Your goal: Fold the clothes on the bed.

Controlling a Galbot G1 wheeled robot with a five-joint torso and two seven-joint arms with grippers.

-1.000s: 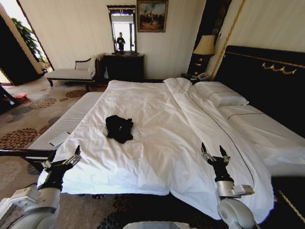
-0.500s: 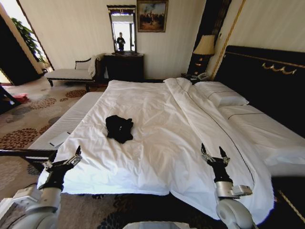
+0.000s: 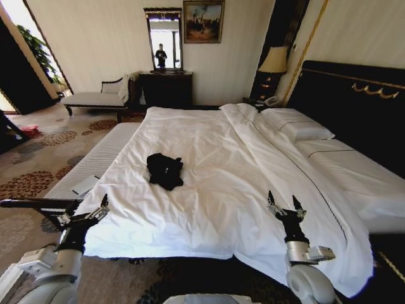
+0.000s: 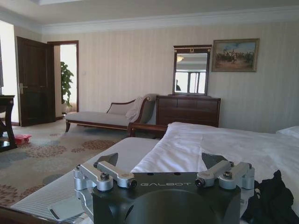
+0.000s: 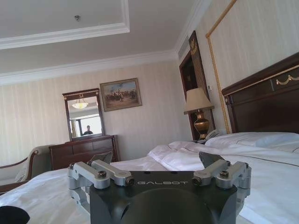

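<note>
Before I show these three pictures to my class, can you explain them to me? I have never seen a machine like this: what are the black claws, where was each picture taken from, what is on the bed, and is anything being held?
The claws are the two grippers of a wheeled robot with two arms. The wide picture comes from a camera on its head, looking down at the bed. The left gripper is near the bed's near left corner, and the right gripper is over the duvet's near edge. Both are open and hold nothing. The other two pictures come from cameras on each wrist, looking past that arm's own fingers across the room. On the white duvet lies one crumpled black T-shirt, still unfolded, apart from both grippers. Pillows lie against the dark headboard.
</note>
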